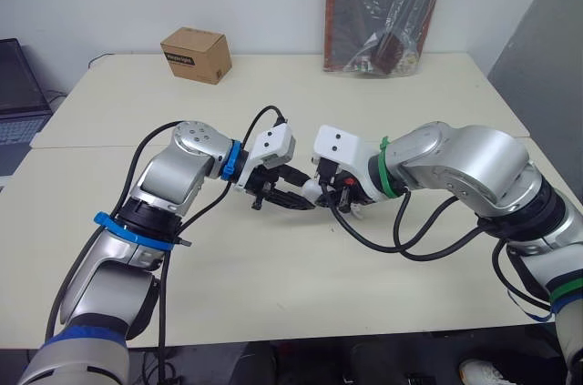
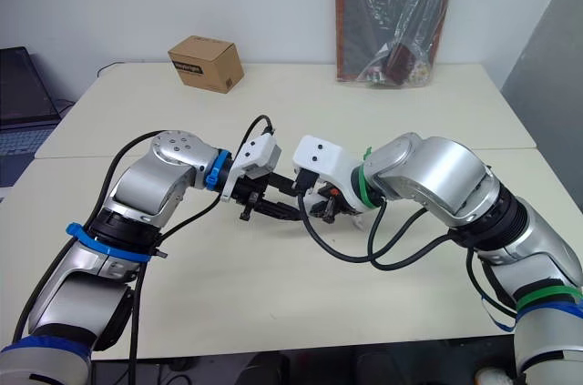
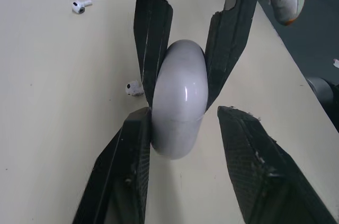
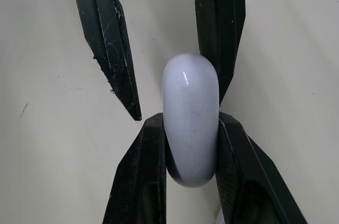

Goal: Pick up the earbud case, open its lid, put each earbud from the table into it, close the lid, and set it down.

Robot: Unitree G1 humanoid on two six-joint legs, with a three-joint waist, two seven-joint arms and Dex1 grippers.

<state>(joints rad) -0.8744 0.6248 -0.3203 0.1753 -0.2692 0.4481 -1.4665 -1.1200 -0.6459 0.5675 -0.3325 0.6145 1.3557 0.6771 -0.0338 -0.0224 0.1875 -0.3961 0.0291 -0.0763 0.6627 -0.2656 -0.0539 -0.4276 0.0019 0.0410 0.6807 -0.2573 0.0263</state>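
The white earbud case (image 4: 190, 91) is held just above the cream table (image 1: 273, 294), mid-table between my two arms. My right gripper (image 4: 190, 119) is shut on it, one finger pressed to each side. My left gripper (image 3: 183, 113) faces it from the opposite side and stands open around the case's other end (image 3: 180, 86); one finger touches the case, the other stands apart. The case lid looks closed. Two white earbuds lie on the table, one near the case (image 3: 134, 88) and one farther off (image 3: 79, 6).
A cardboard box (image 1: 196, 55) sits at the table's back left. A plastic-wrapped board (image 1: 387, 7) leans on the wall at the back. A laptop (image 1: 18, 94) lies on a side table to the left. Black cables loop under both wrists.
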